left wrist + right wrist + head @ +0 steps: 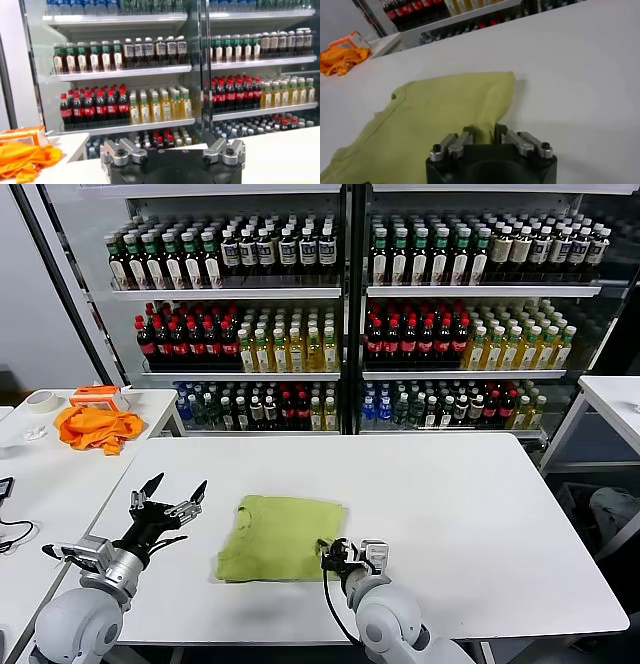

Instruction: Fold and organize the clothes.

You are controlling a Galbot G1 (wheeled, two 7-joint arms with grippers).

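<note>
Right tool [333, 557]: sitting nearest of all, at the shirt's near right corner; in the right wrist view a tuft of green cloth is rising between its narrowed jaws, so it is pinching the fabric there.
Left tool [168, 496]: hovering over bare table to the left of the shirt, its fingers spread wide and touching nothing.
Polo shirt [281, 536]: lying flat on the white table [480, 514], already folded into a rough rectangle, a little left of the table's middle and towards the near edge.
Pointing: judging from the right wrist view, the curved collar line [379, 116] is lying towards the shirt's left side, so the neck seems to be pointing left; I cannot tell this surely from the head view.
Long axis: the folded shape is running slightly longer left to right than near to far, its edges lying almost square to the table edge, turned just a touch.
Risk, thin grip: the pinch seems to be taking only the corner, maybe one layer, so a lift could peel the fold open.
Risk, dragging: with the left side unheld, pulling may be sliding the whole shirt instead of folding it.
Orange cloth [96, 427]: resting well apart on the side table, beyond any likely trouble.
</note>
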